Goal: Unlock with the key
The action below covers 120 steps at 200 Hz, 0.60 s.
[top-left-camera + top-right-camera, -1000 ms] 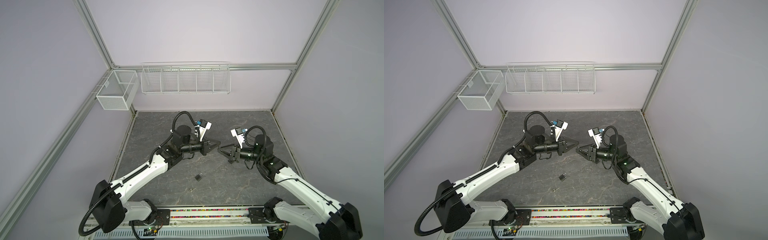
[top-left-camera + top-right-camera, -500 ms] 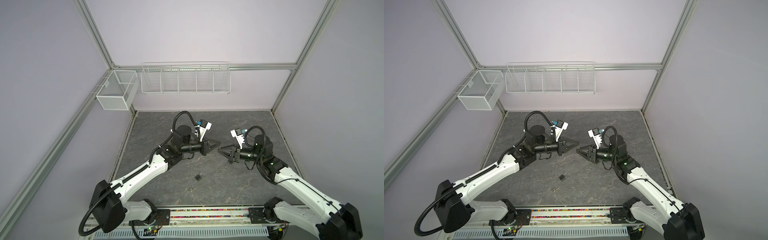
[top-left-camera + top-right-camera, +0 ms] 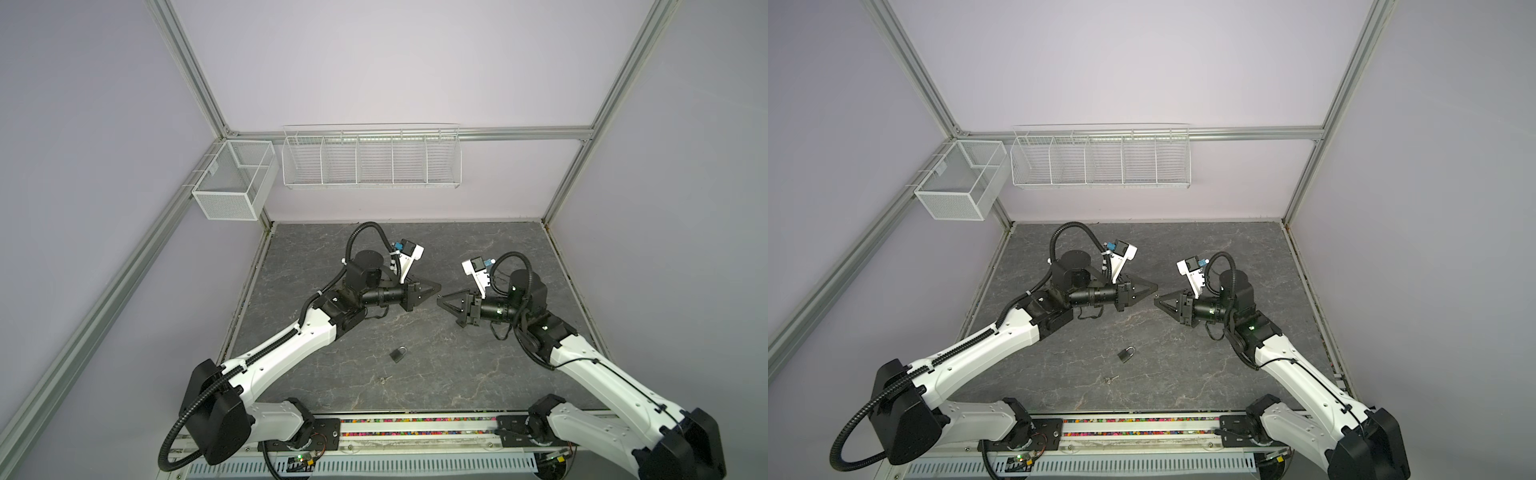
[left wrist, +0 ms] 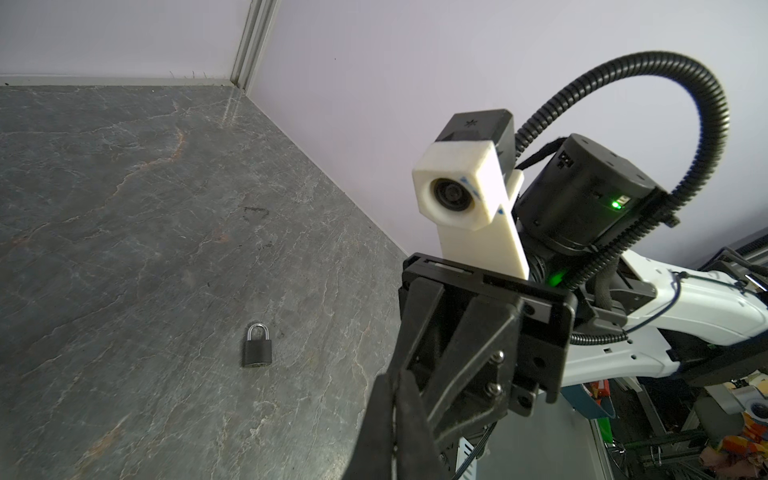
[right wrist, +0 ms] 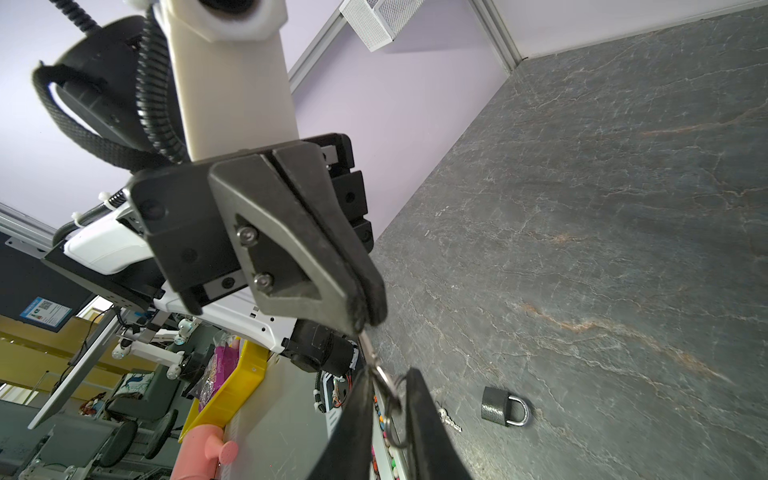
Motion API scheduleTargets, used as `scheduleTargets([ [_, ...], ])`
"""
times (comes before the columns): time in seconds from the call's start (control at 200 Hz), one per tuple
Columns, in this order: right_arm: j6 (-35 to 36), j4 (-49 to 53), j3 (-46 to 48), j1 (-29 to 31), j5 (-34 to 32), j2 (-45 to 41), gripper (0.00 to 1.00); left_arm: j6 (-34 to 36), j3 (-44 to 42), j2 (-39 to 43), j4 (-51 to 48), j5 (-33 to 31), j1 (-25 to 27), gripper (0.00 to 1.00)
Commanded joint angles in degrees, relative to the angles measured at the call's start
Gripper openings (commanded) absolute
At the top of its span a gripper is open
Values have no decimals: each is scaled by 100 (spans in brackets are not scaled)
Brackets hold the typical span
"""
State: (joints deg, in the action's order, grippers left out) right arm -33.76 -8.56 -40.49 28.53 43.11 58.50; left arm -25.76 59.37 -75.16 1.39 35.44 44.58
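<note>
- Black padlock with a silver shackle (image 3: 398, 354) lies flat on the dark grey marbled bench (image 3: 478, 374), in the lower middle of both top views. Its shackle appears seated, and it is well apart from both claws.
- The small silver key (image 5: 368, 349) is held in mid-air near the centre of the top views, with a thin split ring (image 5: 390, 392) dangling from its end.
- The left claw (image 5: 368, 318) is pressed together on that key, pinching one end at its very tips.
- The right claw (image 5: 389, 374) is slightly spread, a finger on either side of the ring; no firm pinch shows.
- The handover looks fragile: if the left claw releases before the right has bitten, the key drops to the bench.
- If the right claw catches only the ring, the key would swing loose and could not be aimed at the keyhole.
- A bump from the right claw could twist the key in its thin tip grip.
- The padlock is loose, so pushing a key into it would likely slide it.
- A second small key (image 5: 449, 417) lies just beside the padlock and could be knocked.
</note>
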Motion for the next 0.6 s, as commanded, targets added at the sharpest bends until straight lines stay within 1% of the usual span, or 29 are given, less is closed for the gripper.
scheduleTargets([
  [0.0, 104, -84, 51, -40, 22, -76, 16, 106, 178, -73, 6, 216, -2, 0],
  [0.19, 138, -32, 63, -48, 30, -76, 11, 141, 219, -100, -40, 210, -2, 0],
  [0.23, 131, -38, 59, -43, 31, -91, 6, 158, 230, -110, -51, 184, -2, 0],
  [0.425, 125, 27, 52, -47, -55, -178, 6, 244, 324, -145, -172, 74, -2, 0],
  [0.55, 146, 305, 15, -61, -353, -289, 6, 255, 401, -136, -297, -151, -2, 0],
  [0.595, 159, 500, -25, -79, -536, -344, 6, 276, 454, -139, -369, -244, -2, 15],
])
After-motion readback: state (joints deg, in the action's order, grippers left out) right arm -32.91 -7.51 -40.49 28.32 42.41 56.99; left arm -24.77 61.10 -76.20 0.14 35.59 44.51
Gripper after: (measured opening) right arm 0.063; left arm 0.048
